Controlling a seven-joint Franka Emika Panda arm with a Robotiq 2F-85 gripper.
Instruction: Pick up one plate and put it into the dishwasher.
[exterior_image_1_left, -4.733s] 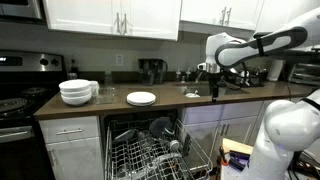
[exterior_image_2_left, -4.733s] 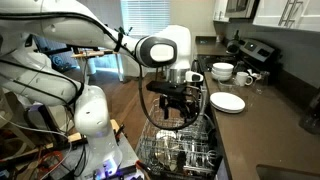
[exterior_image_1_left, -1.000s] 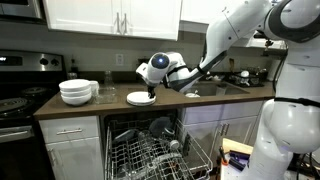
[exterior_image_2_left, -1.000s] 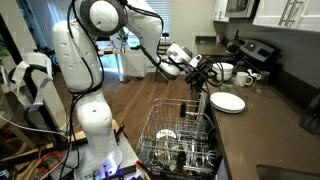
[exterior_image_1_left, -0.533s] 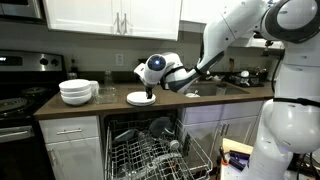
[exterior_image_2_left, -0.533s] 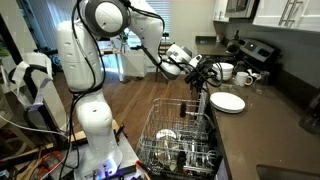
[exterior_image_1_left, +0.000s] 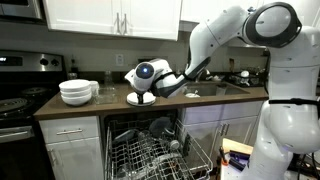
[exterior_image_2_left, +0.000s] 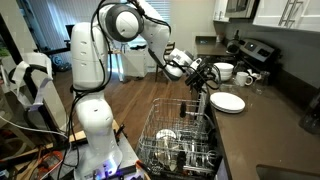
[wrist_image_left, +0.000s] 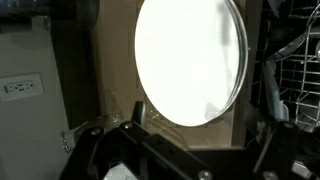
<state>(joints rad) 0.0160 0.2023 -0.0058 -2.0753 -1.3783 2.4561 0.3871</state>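
A small stack of white plates (exterior_image_1_left: 141, 99) lies on the brown counter above the dishwasher (exterior_image_1_left: 150, 155); it also shows in the other exterior view (exterior_image_2_left: 228, 103). My gripper (exterior_image_1_left: 142, 92) hangs just over the plates' near edge, also seen from the side (exterior_image_2_left: 205, 86). In the wrist view the top plate (wrist_image_left: 190, 60) fills the upper middle of the picture, and my dark fingers (wrist_image_left: 185, 145) are spread wide at its edge, holding nothing. The dishwasher door is down and its grey wire rack (exterior_image_2_left: 180, 135) is pulled out with a few dishes in it.
Stacked white bowls (exterior_image_1_left: 78, 92) stand beside the plates, also visible in an exterior view (exterior_image_2_left: 222, 71). The stove (exterior_image_1_left: 15, 105) is beyond them. A coffee maker (exterior_image_1_left: 152, 70) stands at the back wall. White cabinets hang above the counter.
My arm has swung from over the sink side across to the plates. Over the last second the gripper has come lower and closer to the plate stack. The plates have not moved.
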